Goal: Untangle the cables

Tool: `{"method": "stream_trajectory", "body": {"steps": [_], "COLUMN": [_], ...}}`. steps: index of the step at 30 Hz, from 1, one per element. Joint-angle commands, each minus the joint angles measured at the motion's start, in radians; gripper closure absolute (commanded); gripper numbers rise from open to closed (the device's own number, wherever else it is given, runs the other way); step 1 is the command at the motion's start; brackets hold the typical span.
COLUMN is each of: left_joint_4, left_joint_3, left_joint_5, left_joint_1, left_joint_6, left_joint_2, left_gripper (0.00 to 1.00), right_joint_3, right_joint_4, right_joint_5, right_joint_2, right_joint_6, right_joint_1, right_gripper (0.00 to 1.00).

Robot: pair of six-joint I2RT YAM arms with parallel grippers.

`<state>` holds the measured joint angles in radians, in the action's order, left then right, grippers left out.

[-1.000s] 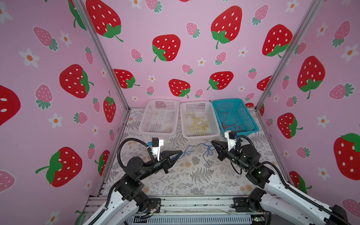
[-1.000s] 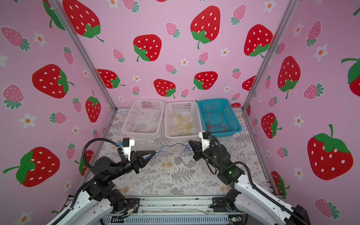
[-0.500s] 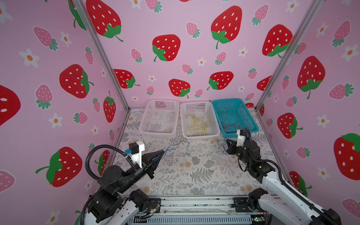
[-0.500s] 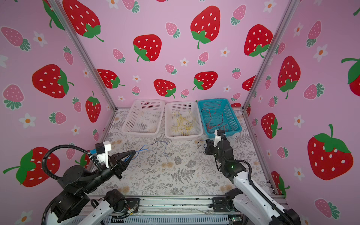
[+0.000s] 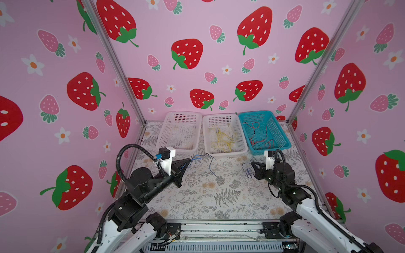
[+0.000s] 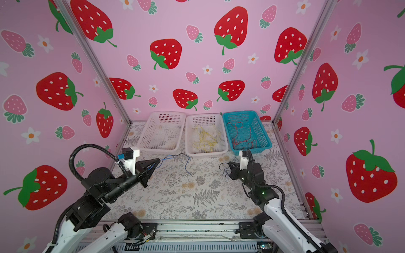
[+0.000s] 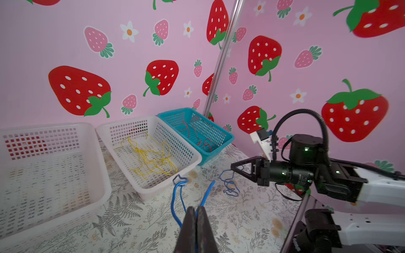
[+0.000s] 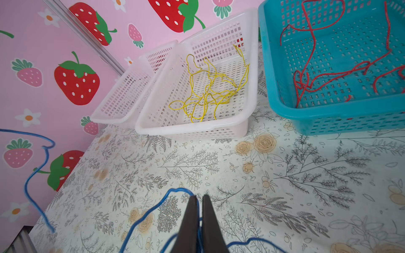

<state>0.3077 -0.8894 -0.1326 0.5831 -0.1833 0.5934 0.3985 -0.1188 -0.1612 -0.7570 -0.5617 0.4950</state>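
My cell is bright, with soft and even light; I cannot tell where it comes from. The table [image 5: 219, 197] carries only faint shadows, and I see no hard glare. In both top views the wide lens stretches the strawberries [image 5: 11, 118] near the edges and makes the posts [image 5: 129, 94] lean outward. In my left wrist view the white baskets are fairly sharp. In my right wrist view my right pincer [image 8: 199, 198] is close to the lens and looks soft.
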Motion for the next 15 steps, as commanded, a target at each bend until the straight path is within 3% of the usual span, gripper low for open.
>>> {"method": "stream_trajectory", "body": {"steps": [1,6,8,15], "left_joint_4": [-0.091,-0.146,-0.178,-0.27], "left_joint_3": [-0.07,-0.148,-0.172,-0.254], "left_joint_5": [0.1,0.191,0.172,0.17], "left_joint_1": [-0.02,-0.066,-0.104,-0.297], "left_joint_6": [0.08,0.133,0.151,0.167], "left_joint_2": [0.083,0.243,0.298,0.512], "left_gripper": [1.0,1.0,1.0,1.0], "right_joint_3": [-0.008,-0.025,-0.029,-0.044], "right_joint_4": [-0.022,-0.062,-0.078,-0.105], "right_joint_5": [-0.022,-0.065,-0.093,-0.159], "right_joint_2": [0.028,0.084,0.099,0.129], "right_joint_6": [0.02,0.025,0.029,0.035], "right_joint_1": [-0.002,-0.003,-0.003,-0.003], "right_gripper": [1.0,1.0,1.0,1.0]}}
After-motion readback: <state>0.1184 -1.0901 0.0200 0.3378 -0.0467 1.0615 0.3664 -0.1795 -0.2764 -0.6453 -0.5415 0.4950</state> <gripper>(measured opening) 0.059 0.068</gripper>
